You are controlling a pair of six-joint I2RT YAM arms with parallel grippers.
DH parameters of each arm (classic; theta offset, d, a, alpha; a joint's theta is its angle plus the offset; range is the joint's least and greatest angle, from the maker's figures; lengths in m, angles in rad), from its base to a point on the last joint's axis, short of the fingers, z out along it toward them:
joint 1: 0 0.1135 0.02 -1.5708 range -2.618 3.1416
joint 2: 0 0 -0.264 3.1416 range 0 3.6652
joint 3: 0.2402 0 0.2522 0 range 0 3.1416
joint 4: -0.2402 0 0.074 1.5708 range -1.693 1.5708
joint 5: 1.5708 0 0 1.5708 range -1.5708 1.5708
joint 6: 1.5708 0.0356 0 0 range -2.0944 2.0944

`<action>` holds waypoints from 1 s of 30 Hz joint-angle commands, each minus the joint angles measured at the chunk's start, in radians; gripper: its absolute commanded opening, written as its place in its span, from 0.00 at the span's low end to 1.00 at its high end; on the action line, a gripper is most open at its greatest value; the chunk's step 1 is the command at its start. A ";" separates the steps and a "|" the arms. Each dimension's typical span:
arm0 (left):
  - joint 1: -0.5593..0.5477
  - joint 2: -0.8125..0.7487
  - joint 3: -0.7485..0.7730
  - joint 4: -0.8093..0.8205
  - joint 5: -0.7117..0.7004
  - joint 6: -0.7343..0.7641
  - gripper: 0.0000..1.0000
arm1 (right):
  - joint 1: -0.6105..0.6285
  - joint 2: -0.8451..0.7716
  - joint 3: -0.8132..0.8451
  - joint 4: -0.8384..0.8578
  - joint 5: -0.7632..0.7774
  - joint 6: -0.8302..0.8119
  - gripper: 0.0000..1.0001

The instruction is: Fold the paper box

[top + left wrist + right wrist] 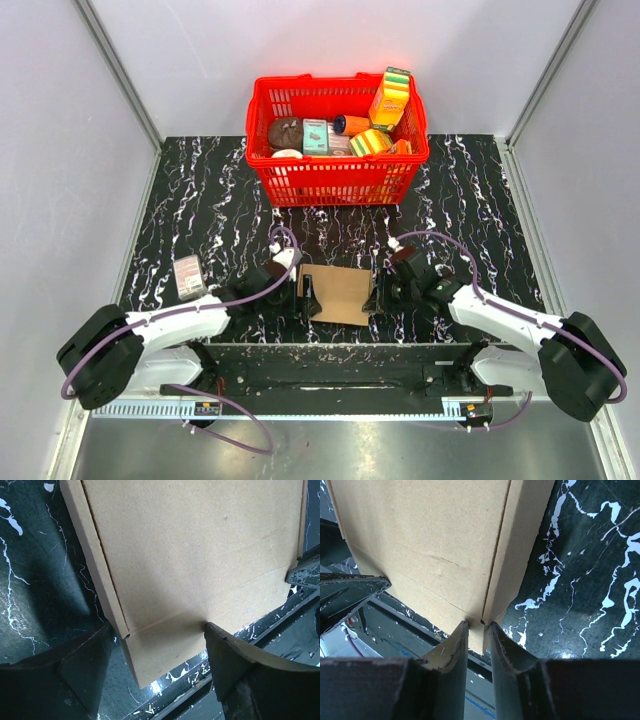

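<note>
The paper box (338,293) lies as a flat brown cardboard piece on the black marbled table, near the front edge, between both grippers. My left gripper (305,297) stands open at its left end. In the left wrist view the fingers straddle the near corner flap of the box (200,555), and the gripper (157,630) has its right finger touching the cardboard edge. My right gripper (375,297) is at the right end. In the right wrist view its narrow jaws (478,624) pinch the near corner of the box (430,540), where a side flap is folded up.
A red plastic basket (290,180) full of colourful packages stands at the back centre. A small wrapped package (188,277) lies at the left of the table. The table's front edge and a black rail (330,350) run just in front of the box.
</note>
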 commanded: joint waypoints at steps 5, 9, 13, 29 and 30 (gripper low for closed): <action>-0.004 0.033 0.000 0.069 -0.019 0.025 0.76 | 0.009 -0.010 -0.022 0.086 0.038 -0.029 0.27; -0.004 0.039 0.001 0.069 -0.023 0.026 0.75 | 0.009 -0.004 -0.022 0.086 0.042 -0.029 0.27; -0.004 0.035 0.008 0.054 -0.024 0.031 0.75 | 0.009 -0.019 -0.015 0.081 0.041 -0.027 0.28; -0.004 -0.030 0.037 -0.021 -0.046 0.046 0.76 | 0.009 -0.105 0.042 -0.024 0.101 -0.040 0.54; -0.004 -0.030 0.039 -0.023 -0.047 0.046 0.76 | 0.007 -0.106 0.047 -0.028 0.108 -0.041 0.54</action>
